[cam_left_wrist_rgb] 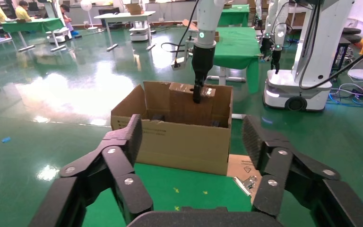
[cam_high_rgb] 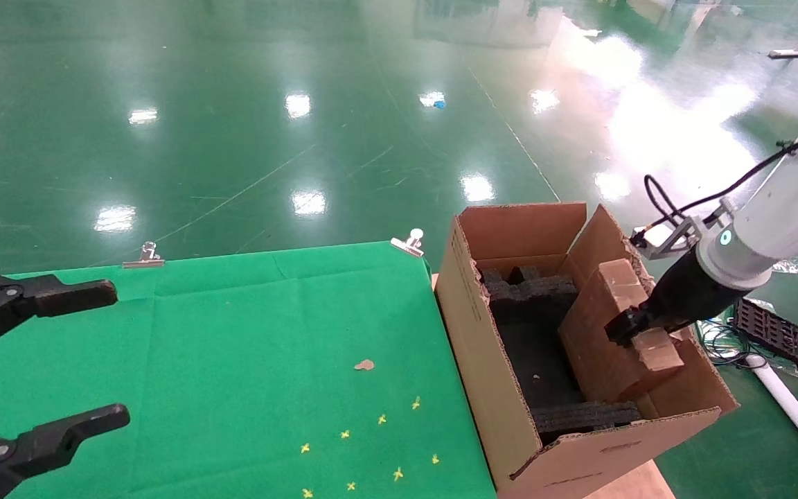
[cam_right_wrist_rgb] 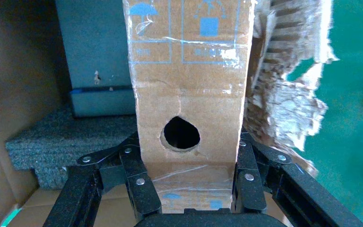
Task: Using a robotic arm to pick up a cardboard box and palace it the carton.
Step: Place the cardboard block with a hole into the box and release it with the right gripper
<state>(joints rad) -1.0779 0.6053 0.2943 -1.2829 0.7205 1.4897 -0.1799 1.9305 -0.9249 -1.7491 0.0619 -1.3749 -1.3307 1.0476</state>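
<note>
The large brown carton (cam_high_rgb: 482,360) stands open just off the green table's right edge, with black foam blocks (cam_high_rgb: 534,291) inside and a torn right flap (cam_right_wrist_rgb: 283,104). My right arm (cam_high_rgb: 773,222), white with a green-lit ring, reaches into it from the right. My right gripper (cam_high_rgb: 631,329) is shut on the small taped cardboard box (cam_high_rgb: 593,346). The box hangs tilted from my right gripper, partly inside the carton near the right wall. In the right wrist view its holed face (cam_right_wrist_rgb: 189,94) sits between the fingers (cam_right_wrist_rgb: 139,184). My left gripper (cam_high_rgb: 116,353) is open and empty over the table's left side.
The green cloth table (cam_high_rgb: 233,333) bears yellow cross marks (cam_high_rgb: 371,443), a small brown scrap (cam_high_rgb: 364,364) and metal clips (cam_high_rgb: 144,258) on its far edge. A black grid tray (cam_high_rgb: 780,336) and cables lie on the floor right of the carton. Other robots (cam_left_wrist_rgb: 307,47) stand beyond.
</note>
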